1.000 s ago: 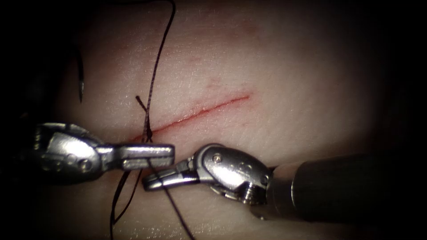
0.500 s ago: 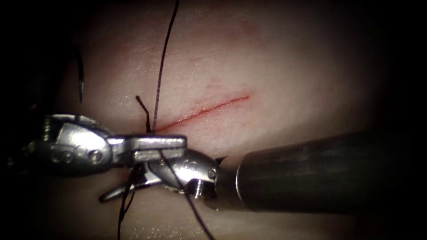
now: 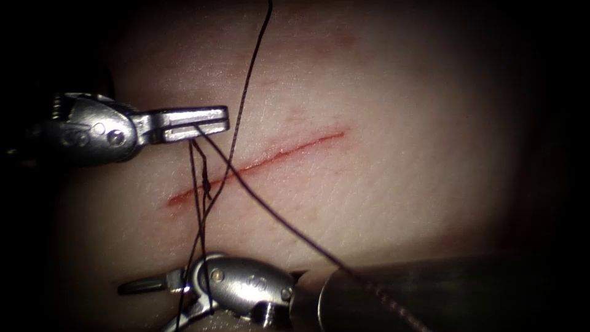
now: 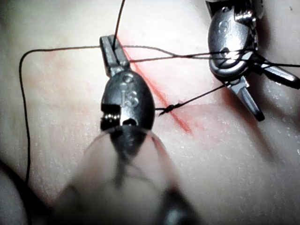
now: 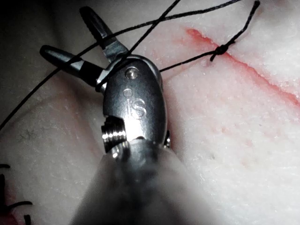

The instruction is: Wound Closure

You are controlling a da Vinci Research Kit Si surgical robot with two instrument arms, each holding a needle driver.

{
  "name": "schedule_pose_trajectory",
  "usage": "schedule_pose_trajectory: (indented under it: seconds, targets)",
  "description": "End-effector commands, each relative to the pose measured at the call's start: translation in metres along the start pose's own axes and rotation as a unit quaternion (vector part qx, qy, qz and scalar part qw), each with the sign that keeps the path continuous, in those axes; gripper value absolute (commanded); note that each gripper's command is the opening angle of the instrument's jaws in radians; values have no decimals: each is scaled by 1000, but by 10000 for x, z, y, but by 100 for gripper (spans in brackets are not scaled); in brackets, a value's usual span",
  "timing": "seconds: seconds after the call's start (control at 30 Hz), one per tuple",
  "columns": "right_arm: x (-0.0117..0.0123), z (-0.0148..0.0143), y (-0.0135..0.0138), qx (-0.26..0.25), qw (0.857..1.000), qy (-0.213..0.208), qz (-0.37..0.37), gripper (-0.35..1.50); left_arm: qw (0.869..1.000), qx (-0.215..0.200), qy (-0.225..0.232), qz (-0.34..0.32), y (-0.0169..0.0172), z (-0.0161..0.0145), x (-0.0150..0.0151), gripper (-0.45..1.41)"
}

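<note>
The left tool (image 3: 212,121), at nine o'clock from the cut (image 3: 258,162), has its jaws closed on the thread (image 3: 246,92). A knot (image 3: 206,182) sits on the cut's left end in the tissue (image 3: 399,154). At six o'clock, the right tool (image 3: 150,298) has its jaws spread wide, thread looped round them, gripping nothing.
</note>
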Motion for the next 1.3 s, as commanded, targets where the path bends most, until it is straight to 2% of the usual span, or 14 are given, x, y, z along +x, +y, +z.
schedule_pose_trajectory:
  seconds: [0.03,0.1,0.23,0.27,0.3,0.37,0.4,0.6,0.7,0.77,1.13,1.17,1.3]
  targets:
    - [-4,0,-10,3,1000,6,3,17,1000,6,-16,11,5,7,-8,-45]
    - [1,-7,-11,2,1000,15,5,7,998,16,-53,38,4,7,-20,-45]
    - [13,-20,-15,2,999,38,10,0,990,32,-115,78,6,6,-43,-45]
    - [15,-22,-15,2,999,40,11,-1,989,33,-122,82,6,5,-49,-45]
    - [17,-24,-15,2,999,42,12,-13,988,33,-124,83,7,4,-53,-45]
    - [21,-29,-15,3,999,46,14,-17,988,34,-127,86,9,0,-61,-45]
    - [24,-32,-14,3,999,49,15,-27,987,34,-128,87,10,-2,-64,-45]
    - [34,-44,-11,2,998,64,21,-30,986,36,-136,89,22,-16,-73,-45]
    - [39,-53,-9,-2,997,75,24,-27,987,40,-133,84,28,-16,-68,-45]
    - [42,-59,-9,-1,996,79,28,-32,988,41,-129,77,31,-15,-62,-45]
    - [49,-91,-9,-24,995,96,35,-35,992,43,-95,68,51,11,-4,-45]
    - [49,-94,-9,-31,994,97,36,-30,992,43,-93,67,52,12,-1,-45]
    - [49,-102,-9,-45,993,100,40,-30,993,44,-92,67,54,15,3,-45]
